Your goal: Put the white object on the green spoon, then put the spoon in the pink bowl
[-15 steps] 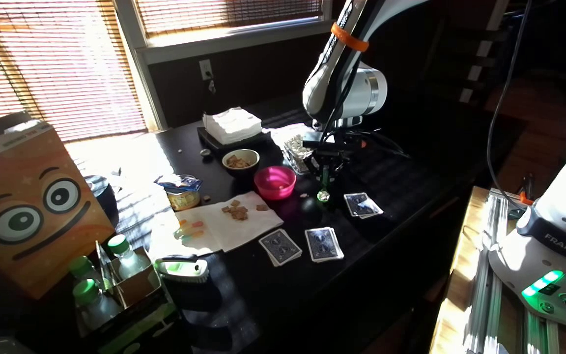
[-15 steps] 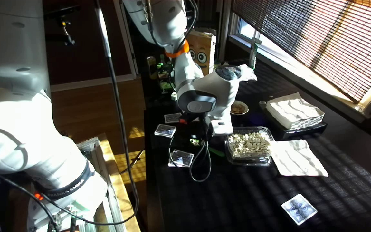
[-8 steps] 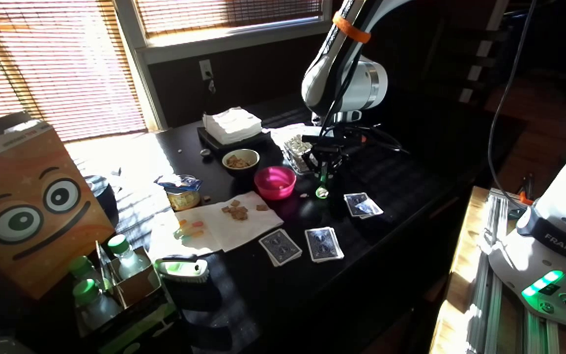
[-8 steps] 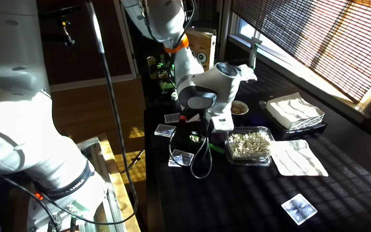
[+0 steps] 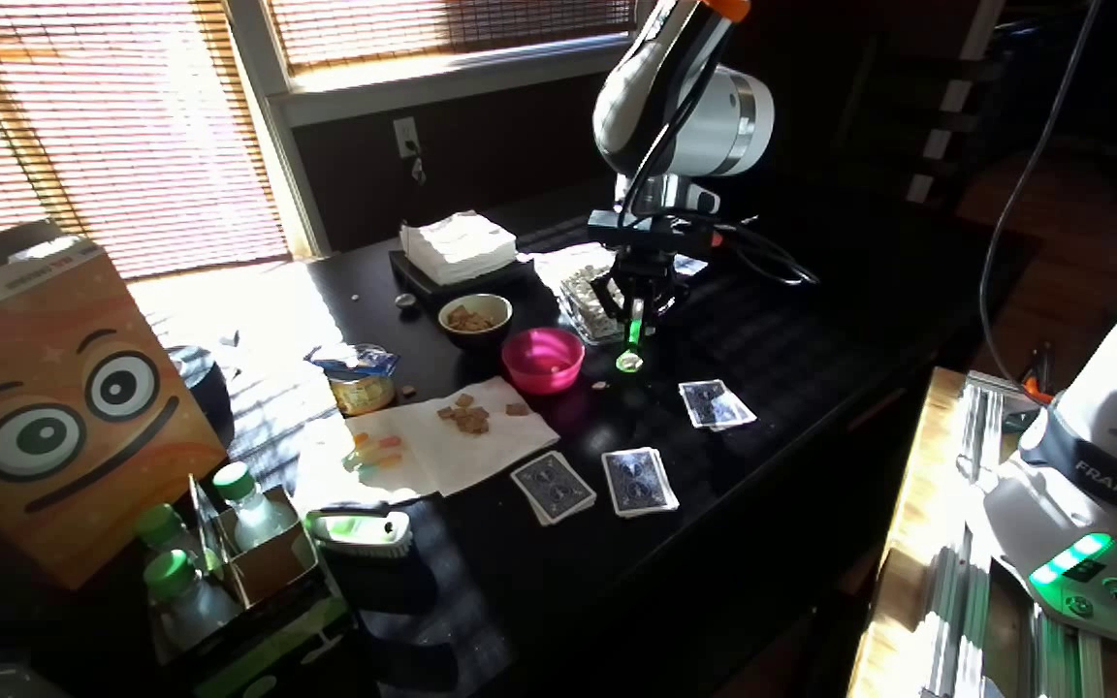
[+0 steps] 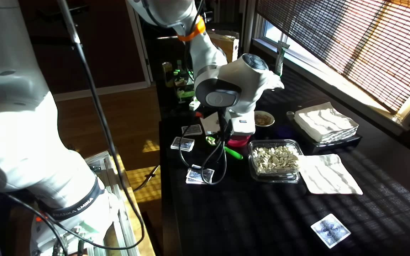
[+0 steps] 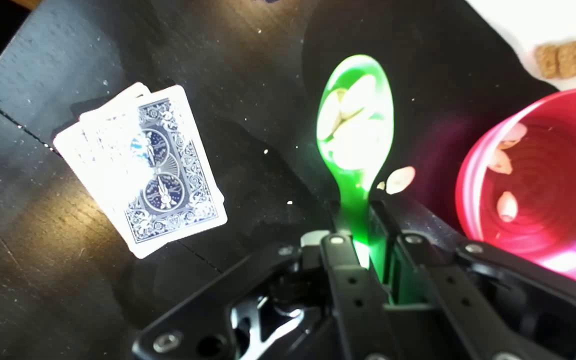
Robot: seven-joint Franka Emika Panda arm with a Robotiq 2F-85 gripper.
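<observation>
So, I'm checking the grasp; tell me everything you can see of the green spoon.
The green spoon is bright, glossy and looks like plastic: an oval scoop narrowing to a slim handle. Several pale seeds lie in the scoop, partly washed out by glare. The end effector is shut on it behind the scoop; the handle's end sticks out beyond the grip. It appears held above the dark table, beside the pink bowl, not touching it; exact tilt is unclear.

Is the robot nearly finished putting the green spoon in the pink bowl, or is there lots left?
Nearly, it seems. Done: white bits lie on the spoon. In hand: the jaws are shut on the spoon, holding it beside the bowl. Left: putting the spoon in the bowl, as the wrist view shows it outside the rim.
</observation>
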